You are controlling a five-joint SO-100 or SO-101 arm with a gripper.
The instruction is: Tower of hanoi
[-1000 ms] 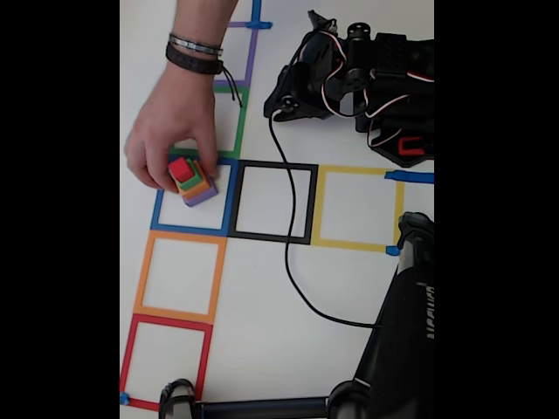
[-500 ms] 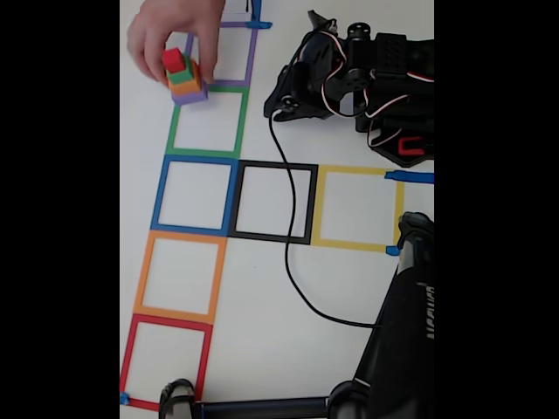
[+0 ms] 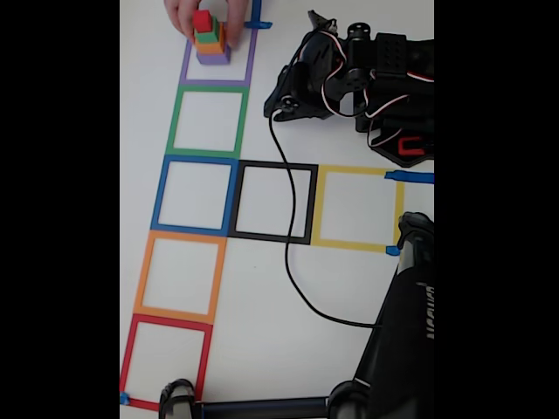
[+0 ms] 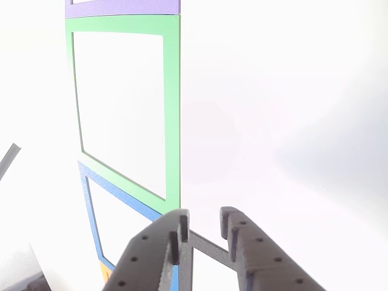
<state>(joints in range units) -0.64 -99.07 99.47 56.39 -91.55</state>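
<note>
The tower of hanoi [image 3: 210, 41] stands stacked in the purple tape square [image 3: 217, 80] at the top of the fixed view: purple cube at the base, then orange, green, and red on top. A person's hand [image 3: 205, 10] grips it from above. My arm [image 3: 367, 78] is folded at the top right, and its gripper [image 3: 281, 100] points left, well apart from the stack. In the other view the gripper [image 4: 204, 217] is low in the frame, open by a narrow gap with nothing between its fingers [image 4: 173, 242], above bare white table.
Tape squares run down the left: green [image 3: 209, 122], blue [image 3: 196, 196], orange [image 3: 179, 275], red [image 3: 166, 358]. Black [image 3: 272, 202] and yellow [image 3: 358, 208] squares lie to the right. A black cable [image 3: 293, 262] crosses the table. A black stand [image 3: 402, 340] fills the bottom right.
The hand lifted the whole stack out of the blue square and carried it upward past the green square into the purple square. My arm has not moved.
</note>
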